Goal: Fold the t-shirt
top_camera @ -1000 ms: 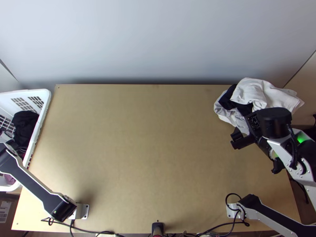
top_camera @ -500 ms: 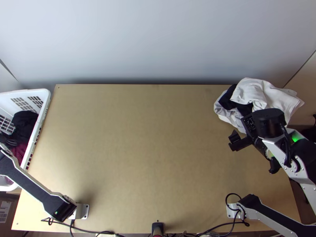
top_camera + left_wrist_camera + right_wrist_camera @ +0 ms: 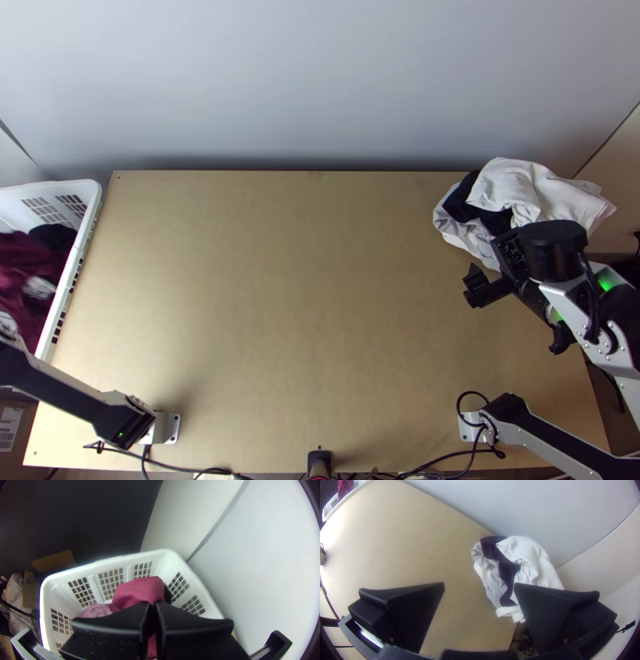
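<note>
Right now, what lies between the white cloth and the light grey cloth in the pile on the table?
Dark cloth lies between the white cloth and the light grey cloth, as the right wrist view and top view show.

In the top view, the dark red cloth (image 3: 22,268), earlier a small patch toward the near end of the white basket (image 3: 90,200), now spreads bunched across much of the basket's opening. It hides most of the black cloth (image 3: 54,234), which lay in fuller view inside the basket. The left arm (image 3: 68,396) has lifted up out of the basket. The right gripper (image 3: 486,286) has shifted slightly toward the basket.
</note>
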Robot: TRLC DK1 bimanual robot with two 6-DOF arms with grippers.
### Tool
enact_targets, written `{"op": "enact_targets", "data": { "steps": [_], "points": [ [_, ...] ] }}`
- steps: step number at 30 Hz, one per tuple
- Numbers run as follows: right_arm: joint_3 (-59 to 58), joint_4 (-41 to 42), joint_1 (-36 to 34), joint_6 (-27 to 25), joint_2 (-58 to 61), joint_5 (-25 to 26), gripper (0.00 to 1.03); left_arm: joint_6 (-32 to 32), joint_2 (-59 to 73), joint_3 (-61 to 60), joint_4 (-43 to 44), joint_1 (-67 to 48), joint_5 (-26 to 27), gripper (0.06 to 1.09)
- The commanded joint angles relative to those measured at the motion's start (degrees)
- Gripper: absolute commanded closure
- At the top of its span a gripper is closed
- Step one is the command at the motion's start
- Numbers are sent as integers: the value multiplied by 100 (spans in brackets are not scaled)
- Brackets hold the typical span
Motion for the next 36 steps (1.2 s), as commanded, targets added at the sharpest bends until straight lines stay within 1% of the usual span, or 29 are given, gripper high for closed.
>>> {"op": "enact_targets", "data": {
  "steps": [1,8,10,14,16,18,21,23,28,32,36],
  "points": [
    [28,-19,3,1,-172,-101,6,-404,-1785,27,735,59,337,105],
    [1,-98,12,1,-436,-189,6,-509,-3059,71,1737,-82,345,105],
    [-25,-107,12,1,-533,-207,6,-483,-3253,194,1843,-143,407,105],
    [-95,-116,3,10,-708,-216,6,-492,-3490,484,1948,-284,996,105],
    [-104,-116,3,10,-788,-216,6,-492,-3596,572,2010,-380,1488,105],
    [-104,-116,-15,10,-849,-224,6,-492,-3736,580,2089,-574,1875,105],
    [-113,-107,-50,10,-902,-224,6,-492,-3965,572,2080,-960,2218,105],
    [-104,-107,-94,19,-937,-224,6,-492,-4114,545,1896,-1426,2367,105],
    [-104,-98,-208,28,-1042,-224,6,-492,-4404,457,876,-3272,2358,105],
    [-104,-98,-331,28,-1104,-233,6,-501,-4404,264,261,-4889,2042,105],
    [-86,-98,-498,37,-1157,-259,6,-562,-4439,-114,-117,-5803,2042,105]
  ]
}}
